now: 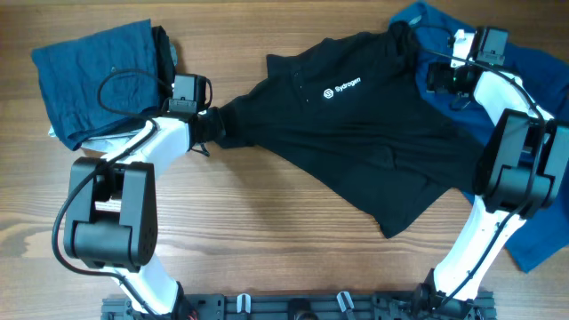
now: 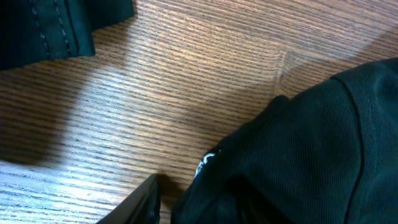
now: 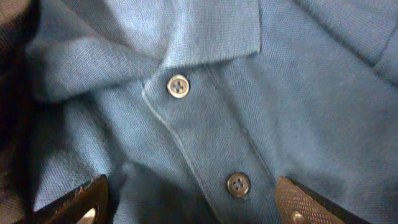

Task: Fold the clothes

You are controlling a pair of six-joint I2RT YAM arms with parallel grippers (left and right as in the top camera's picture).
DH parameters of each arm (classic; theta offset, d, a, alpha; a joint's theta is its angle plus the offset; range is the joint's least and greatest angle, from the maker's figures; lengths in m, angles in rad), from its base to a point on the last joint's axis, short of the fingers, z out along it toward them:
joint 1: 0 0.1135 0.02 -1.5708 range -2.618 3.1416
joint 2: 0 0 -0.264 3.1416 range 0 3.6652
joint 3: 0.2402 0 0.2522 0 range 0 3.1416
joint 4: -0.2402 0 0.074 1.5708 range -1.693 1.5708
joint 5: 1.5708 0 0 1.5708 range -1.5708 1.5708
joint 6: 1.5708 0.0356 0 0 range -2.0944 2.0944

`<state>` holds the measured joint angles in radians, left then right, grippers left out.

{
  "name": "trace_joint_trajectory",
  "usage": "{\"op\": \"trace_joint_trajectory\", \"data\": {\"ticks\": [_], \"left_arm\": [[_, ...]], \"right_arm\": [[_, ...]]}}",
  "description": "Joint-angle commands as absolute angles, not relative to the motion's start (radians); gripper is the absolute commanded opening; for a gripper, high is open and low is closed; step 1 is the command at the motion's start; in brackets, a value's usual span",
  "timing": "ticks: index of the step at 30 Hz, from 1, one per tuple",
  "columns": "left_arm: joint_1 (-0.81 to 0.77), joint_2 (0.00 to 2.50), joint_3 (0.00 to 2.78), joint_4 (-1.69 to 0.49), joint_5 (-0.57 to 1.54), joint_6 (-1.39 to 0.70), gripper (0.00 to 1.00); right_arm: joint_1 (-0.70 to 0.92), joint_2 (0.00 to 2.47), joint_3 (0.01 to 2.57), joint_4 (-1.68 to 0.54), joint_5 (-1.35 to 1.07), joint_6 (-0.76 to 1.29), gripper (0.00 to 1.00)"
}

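Observation:
The black polo shirt [image 1: 356, 133] lies spread diagonally across the table with its white logo [image 1: 342, 87] facing up. Its left sleeve is bunched at my left gripper [image 1: 206, 124]. In the left wrist view one finger [image 2: 140, 202] shows, with a strip of bare wood between it and the black cloth [image 2: 311, 155]. The other finger shows too, in front of that cloth. My right gripper [image 1: 440, 76] hovers open by the black shirt's far shoulder, over a blue polo [image 3: 249, 93]. Its fingertips [image 3: 305, 202] straddle the buttoned placket [image 3: 238, 184] and hold nothing.
A folded blue garment [image 1: 93, 76] sits at the back left with a black cable [image 1: 124, 89] looped over it. Its dark hem [image 2: 43, 28] shows near my left gripper. The blue polo [image 1: 538, 67] runs under the black shirt's right side toward the table's right edge.

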<state>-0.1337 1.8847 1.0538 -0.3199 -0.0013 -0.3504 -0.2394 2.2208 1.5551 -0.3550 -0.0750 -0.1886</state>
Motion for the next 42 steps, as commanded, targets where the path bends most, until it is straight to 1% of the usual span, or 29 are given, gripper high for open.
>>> {"op": "trace_joint_trajectory", "data": {"ticks": [1, 3, 5, 7, 9, 10, 12, 15, 27, 28, 29, 31, 32, 33, 35, 37, 38, 40, 42], "left_arm": [[-0.133, 1.956, 1.003, -0.348, 0.0, -0.349, 0.38], [-0.133, 1.956, 1.003, -0.348, 0.0, -0.349, 0.38], [-0.133, 1.956, 1.003, -0.348, 0.0, -0.349, 0.39], [-0.133, 1.957, 1.003, -0.348, 0.0, -0.349, 0.39], [-0.133, 1.957, 1.003, -0.347, 0.0, -0.349, 0.42], [-0.133, 1.957, 1.003, -0.347, 0.0, -0.349, 0.43], [-0.133, 1.957, 1.003, -0.348, 0.0, -0.349, 0.44], [-0.133, 1.957, 1.003, -0.348, 0.0, -0.349, 0.44], [-0.133, 1.957, 1.003, -0.348, 0.0, -0.348, 0.46], [-0.133, 1.957, 1.003, -0.348, 0.0, -0.349, 0.46], [-0.133, 1.957, 1.003, -0.348, 0.0, -0.348, 0.46], [-0.133, 1.957, 1.003, -0.348, 0.0, -0.348, 0.46], [-0.133, 1.957, 1.003, -0.348, 0.0, -0.348, 0.46], [-0.133, 1.957, 1.003, -0.348, 0.0, -0.348, 0.46], [-0.133, 1.957, 1.003, -0.348, 0.0, -0.348, 0.46], [-0.133, 1.957, 1.003, -0.348, 0.0, -0.348, 0.45], [-0.133, 1.957, 1.003, -0.348, -0.001, -0.348, 0.45], [-0.133, 1.957, 1.003, -0.348, -0.001, -0.348, 0.45], [-0.133, 1.957, 1.003, -0.348, -0.001, -0.348, 0.45]], "right_arm": [[-0.236, 2.252, 1.562, -0.377, -0.117, -0.224, 0.85], [-0.236, 2.252, 1.563, -0.391, -0.125, -0.241, 0.87], [-0.236, 2.231, 1.59, -0.467, -0.131, -0.229, 0.92], [-0.236, 2.192, 1.631, -0.537, -0.17, -0.235, 0.91], [-0.236, 2.162, 1.654, -0.568, -0.175, -0.236, 0.91], [-0.236, 2.157, 1.654, -0.575, -0.174, -0.237, 0.9], [-0.236, 2.164, 1.647, -0.588, -0.174, -0.245, 0.85], [-0.236, 2.183, 1.62, -0.576, -0.174, -0.26, 0.72], [-0.237, 2.27, 1.613, -0.525, -0.174, -0.263, 0.72], [-0.237, 2.286, 1.613, -0.524, -0.174, -0.263, 0.7], [-0.237, 2.302, 1.613, -0.523, -0.173, -0.264, 0.64], [-0.237, 2.325, 1.612, -0.524, -0.172, -0.271, 0.44], [-0.237, 2.329, 1.612, -0.518, -0.16, -0.27, 0.12], [-0.237, 2.33, 1.612, -0.508, -0.125, -0.266, 0.04], [-0.239, 2.33, 1.617, -0.484, 0.008, -0.248, 0.04], [-0.252, 2.33, 1.617, -0.467, 0.117, -0.274, 0.04], [-0.264, 2.33, 1.617, -0.458, 0.138, -0.289, 0.04], [-0.357, 2.33, 1.617, -0.384, 0.138, -0.297, 0.04], [-0.414, 2.33, 1.617, -0.348, 0.131, -0.297, 0.04]]}}
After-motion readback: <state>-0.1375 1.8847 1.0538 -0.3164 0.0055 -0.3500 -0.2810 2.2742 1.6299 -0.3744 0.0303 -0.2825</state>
